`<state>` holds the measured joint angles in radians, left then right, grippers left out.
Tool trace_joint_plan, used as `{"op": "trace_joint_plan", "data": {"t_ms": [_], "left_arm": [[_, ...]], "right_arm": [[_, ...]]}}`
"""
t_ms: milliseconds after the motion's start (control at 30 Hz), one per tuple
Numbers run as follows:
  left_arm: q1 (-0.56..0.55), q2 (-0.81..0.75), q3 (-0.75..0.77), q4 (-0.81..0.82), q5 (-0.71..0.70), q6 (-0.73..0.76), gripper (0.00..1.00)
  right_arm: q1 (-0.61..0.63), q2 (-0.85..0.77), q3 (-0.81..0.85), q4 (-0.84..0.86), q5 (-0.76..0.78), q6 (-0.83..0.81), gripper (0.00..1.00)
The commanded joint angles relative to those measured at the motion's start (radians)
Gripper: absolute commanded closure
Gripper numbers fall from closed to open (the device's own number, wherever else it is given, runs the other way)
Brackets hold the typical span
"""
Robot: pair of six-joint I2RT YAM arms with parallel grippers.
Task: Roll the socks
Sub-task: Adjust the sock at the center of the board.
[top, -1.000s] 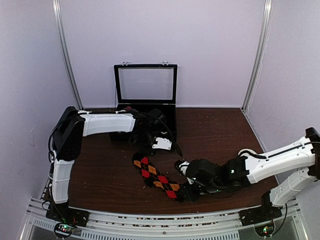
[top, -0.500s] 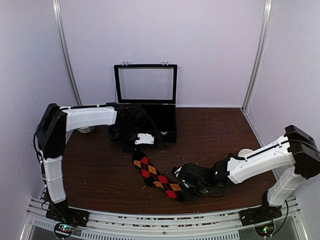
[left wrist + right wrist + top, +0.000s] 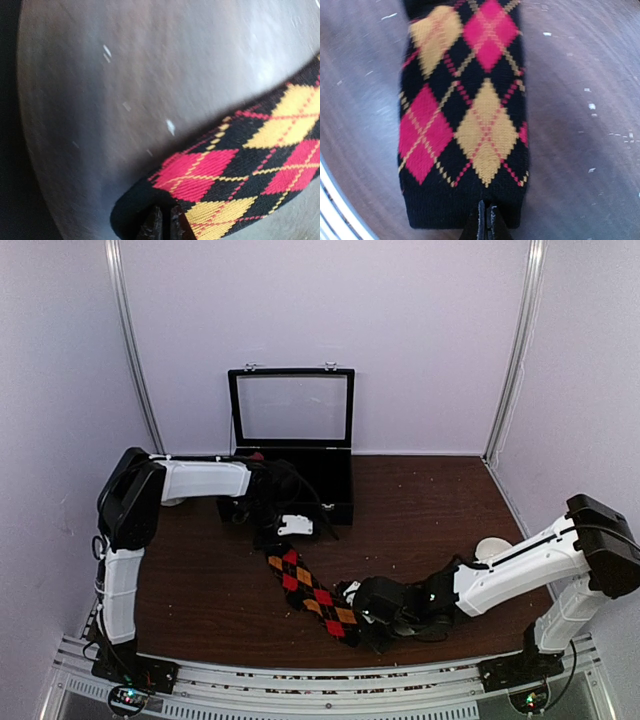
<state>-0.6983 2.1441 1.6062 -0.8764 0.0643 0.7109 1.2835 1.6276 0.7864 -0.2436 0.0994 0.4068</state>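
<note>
Sock (image 3: 312, 592) stretches diagonally across the worktop (image 3: 430, 500), long axis claw to claw: left claw (image 3: 162, 225) clamped shut on its far end, right claw (image 3: 486, 215) likewise on its near hem.

Matt knitted cloth on the argyle sock (image 3: 310, 592); smooth dark wood-grain worktop (image 3: 430, 500) with faint sheen, pale flecks; smooth white plastic on the left arm (image 3: 205, 480).
</note>
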Motion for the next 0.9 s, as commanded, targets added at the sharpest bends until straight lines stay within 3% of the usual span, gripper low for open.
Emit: {"op": "trace_joint_plan", "data": {"t_ms": [0,467,633,867], "left_arm": [[-0.039,0.055,0.106,0.027,-0.008,-0.006,0.91],[-0.136,0.322,0.589,-0.080,-0.019,0.065,0.90],[-0.138,0.340,0.639,-0.100,-0.024,0.078,0.90],[-0.086,0.102,0.492,-0.164,0.116,-0.005,0.85]], "right_arm": [[0.049,0.001,-0.023,0.000,-0.050,0.028,0.96],[0.149,0.117,0.135,-0.057,-0.054,0.065,0.93],[0.149,0.176,0.218,-0.080,-0.066,0.052,0.91],[0.137,-0.006,0.184,-0.097,-0.120,0.000,0.55]]}}
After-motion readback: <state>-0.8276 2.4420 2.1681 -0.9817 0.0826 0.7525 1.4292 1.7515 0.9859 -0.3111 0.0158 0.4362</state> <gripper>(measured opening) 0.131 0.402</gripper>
